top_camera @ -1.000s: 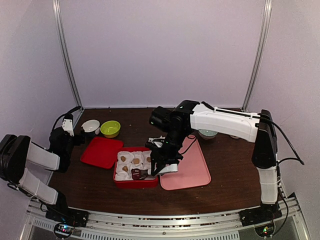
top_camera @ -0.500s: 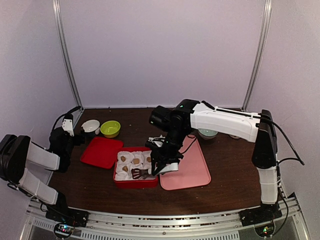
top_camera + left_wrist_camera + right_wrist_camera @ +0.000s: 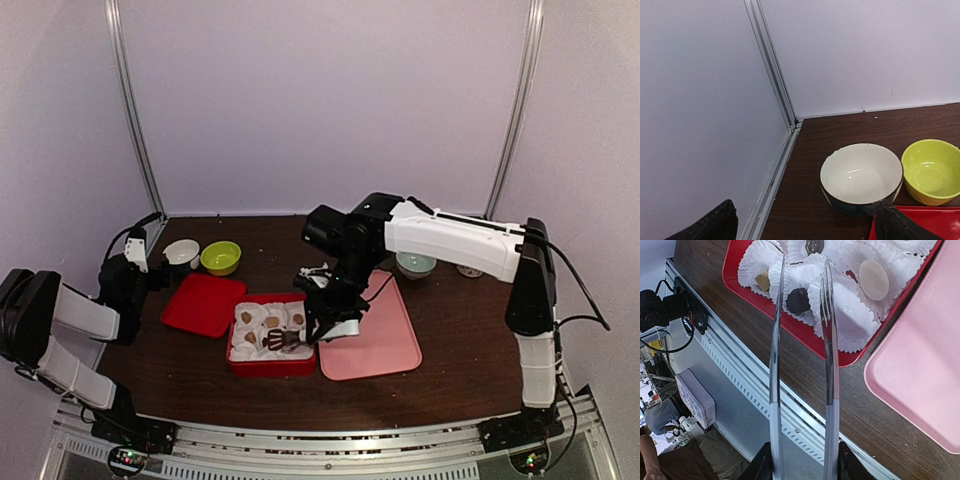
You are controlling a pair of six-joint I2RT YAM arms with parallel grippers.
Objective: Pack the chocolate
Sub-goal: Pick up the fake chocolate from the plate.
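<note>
Lower middle of the top view, my right gripper (image 3: 335,318) is clamped on the tongs (image 3: 829,350), their tips apart over a dark chocolate (image 3: 798,300) sitting in the red box (image 3: 850,359). Meanwhile my left gripper (image 3: 805,225) hangs wide open near the white bowl (image 3: 861,175).

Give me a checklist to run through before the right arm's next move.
1. Tongs clamped in the right gripper: ok.
2. Tong arms spread apart: ok.
3. Dark chocolate sitting in a paper cup inside the red box: ok.
4. Chocolate free of the tong tips: cannot tell.
5. Left gripper open, off by the white bowl: ok.
</note>
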